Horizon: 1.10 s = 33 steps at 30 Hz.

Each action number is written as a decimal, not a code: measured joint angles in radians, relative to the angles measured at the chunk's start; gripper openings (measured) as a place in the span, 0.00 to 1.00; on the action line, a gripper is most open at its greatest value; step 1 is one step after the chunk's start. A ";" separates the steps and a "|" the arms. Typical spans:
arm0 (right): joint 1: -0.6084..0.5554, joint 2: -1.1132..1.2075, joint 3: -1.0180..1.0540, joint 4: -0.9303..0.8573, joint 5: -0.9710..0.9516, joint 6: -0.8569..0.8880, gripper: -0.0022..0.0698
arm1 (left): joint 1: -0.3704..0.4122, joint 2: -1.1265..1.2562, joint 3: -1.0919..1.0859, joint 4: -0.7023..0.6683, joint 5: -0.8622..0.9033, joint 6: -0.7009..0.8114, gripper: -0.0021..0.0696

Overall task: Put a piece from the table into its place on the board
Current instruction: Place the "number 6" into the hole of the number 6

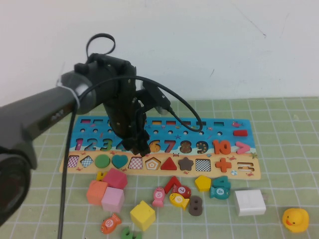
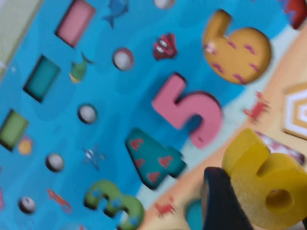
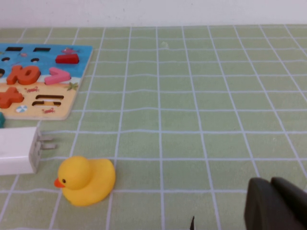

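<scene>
The piece (image 2: 268, 184), a solid yellow "6", sits between the jaws of my left gripper (image 2: 264, 203), which is shut on it; one dark finger (image 2: 218, 201) presses its side. In the high view my left gripper (image 1: 138, 145) hangs low over the board (image 1: 164, 127), at the digit row between the 4 and the 6, and it hides the piece there. The 6-shaped recess (image 2: 237, 48) with pink marks lies open beside the pink 5 (image 2: 189, 110). My right gripper (image 3: 270, 184) is shut and empty over the table (image 3: 192, 96), well away from the board (image 3: 72, 91).
Loose pieces lie in front of the board: pink cubes (image 1: 113, 191), a yellow cube (image 1: 143, 215), a brown 8 (image 1: 195, 205), fish shapes. A white charger (image 1: 250, 202) and a yellow duck (image 1: 295, 219) sit at the right. A black cable (image 1: 179, 102) loops off the left arm.
</scene>
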<state>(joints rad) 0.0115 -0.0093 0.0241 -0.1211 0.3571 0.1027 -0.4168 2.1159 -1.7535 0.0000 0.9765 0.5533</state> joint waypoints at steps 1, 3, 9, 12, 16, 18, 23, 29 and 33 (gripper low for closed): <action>0.000 0.000 0.000 0.000 0.000 0.000 0.03 | 0.000 0.013 -0.013 0.012 -0.001 0.002 0.45; 0.000 0.000 0.000 0.000 0.000 0.000 0.03 | 0.000 0.030 -0.036 0.021 -0.009 0.015 0.45; 0.000 0.000 0.000 0.000 0.000 0.000 0.03 | 0.000 0.053 -0.054 0.026 -0.104 0.047 0.45; 0.000 0.000 0.000 0.000 0.000 0.000 0.03 | 0.000 0.062 -0.054 0.011 -0.141 0.049 0.45; 0.000 0.000 0.000 0.000 0.000 0.000 0.03 | 0.000 0.081 -0.054 -0.024 -0.154 0.050 0.45; 0.000 0.000 0.000 0.000 0.000 0.000 0.03 | 0.000 0.090 -0.054 -0.035 -0.154 0.050 0.45; 0.000 0.000 0.000 0.000 0.000 0.000 0.03 | 0.000 0.113 -0.054 -0.048 -0.164 0.050 0.45; 0.000 0.000 0.000 0.000 0.000 0.000 0.03 | 0.000 0.128 -0.064 -0.080 -0.191 0.053 0.45; 0.000 0.000 0.000 0.000 0.000 0.000 0.03 | 0.000 0.136 -0.064 -0.103 -0.198 0.053 0.45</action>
<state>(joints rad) 0.0115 -0.0093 0.0241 -0.1211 0.3571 0.1027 -0.4168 2.2518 -1.8179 -0.1033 0.7786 0.6066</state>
